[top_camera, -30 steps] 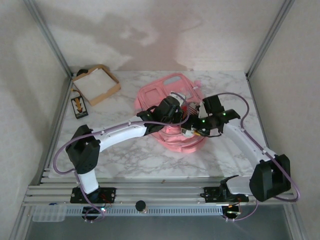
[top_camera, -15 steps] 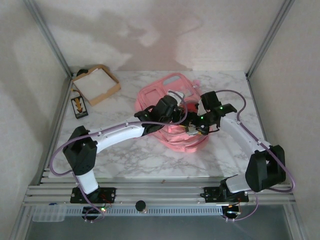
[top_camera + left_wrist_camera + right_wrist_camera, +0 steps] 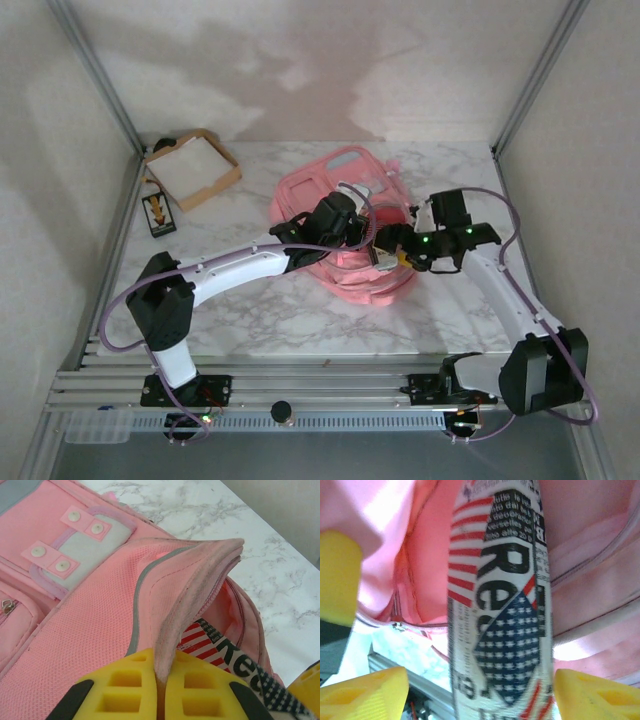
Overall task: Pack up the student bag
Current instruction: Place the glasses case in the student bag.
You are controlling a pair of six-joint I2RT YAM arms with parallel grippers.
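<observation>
The large pink fabric student bag (image 3: 303,190) lies on the white marble table (image 3: 250,310), slightly toward 1 o'clock from its centre. The left gripper (image 3: 161,680) is clamped on the bag's zip-edged mouth flap, holding it up in a peak (yellow pads pressed together, only fabric between). Inside the mouth sits a rounded pack printed with red stripes, white stars and black lettering (image 3: 500,605). The right gripper (image 3: 480,685) straddles it with jaws spread, and there is a gap on the pack's 9 o'clock side. A shallow brown cardboard box (image 3: 192,168) rests at the bag's 10 o'clock.
</observation>
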